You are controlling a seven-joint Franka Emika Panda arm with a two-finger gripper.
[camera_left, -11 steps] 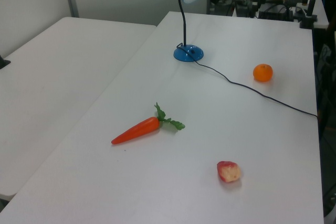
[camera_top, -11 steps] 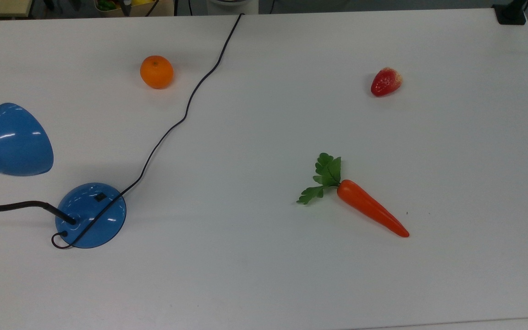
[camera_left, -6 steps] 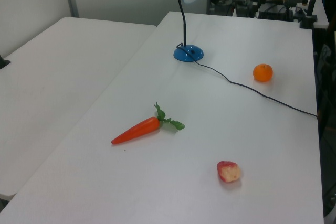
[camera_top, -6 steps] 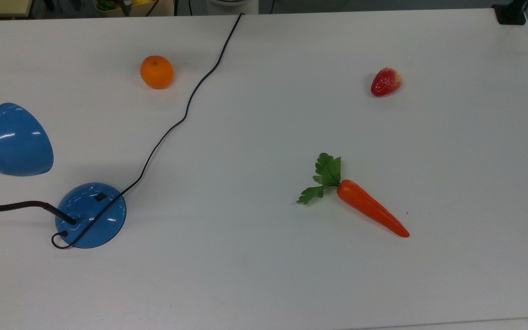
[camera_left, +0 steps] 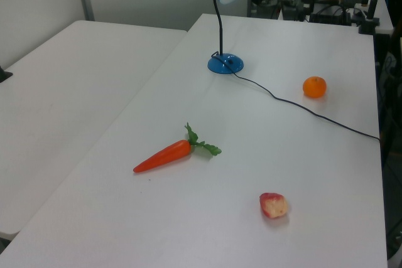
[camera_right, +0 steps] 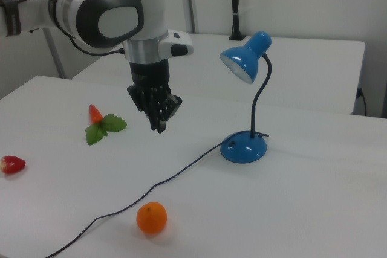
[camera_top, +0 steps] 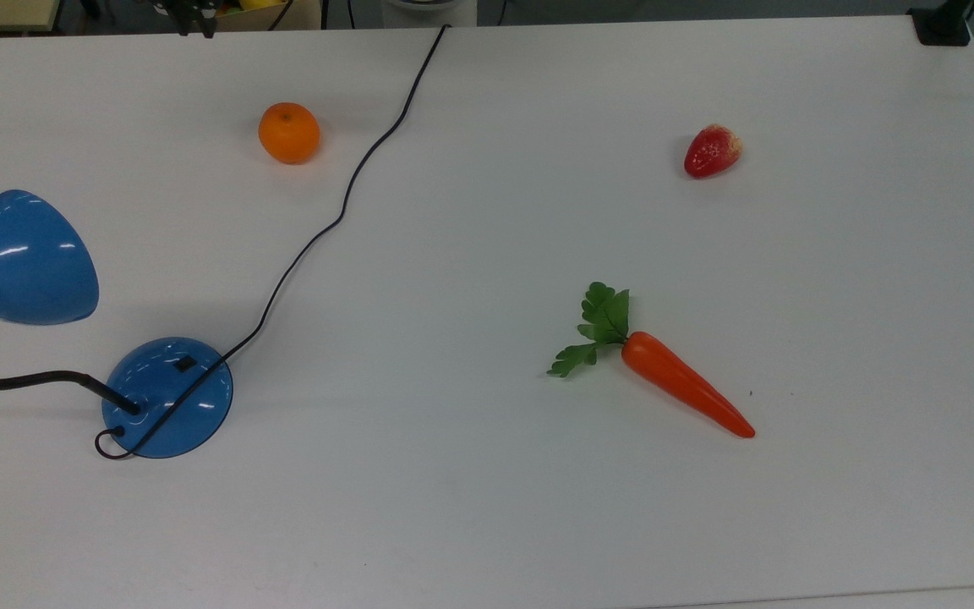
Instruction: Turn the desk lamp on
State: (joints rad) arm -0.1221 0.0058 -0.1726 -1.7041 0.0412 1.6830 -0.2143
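Desk lamp (camera_right: 245, 144) seemingly clear of hovering gripper (camera_right: 159, 126)

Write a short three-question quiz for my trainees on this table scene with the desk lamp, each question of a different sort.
1. True or false: the cord lies across the top of the desk lamp base.
2. In the top view, which lies nearest the lamp: A) strawberry B) orange C) carrot?
3. Fill in: in the right view, the pincer hangs above the table, on the lamp's ____ side.

Key
1. True; it crosses the blue dome near the small black switch.
2. B.
3. Left; it touches nothing.
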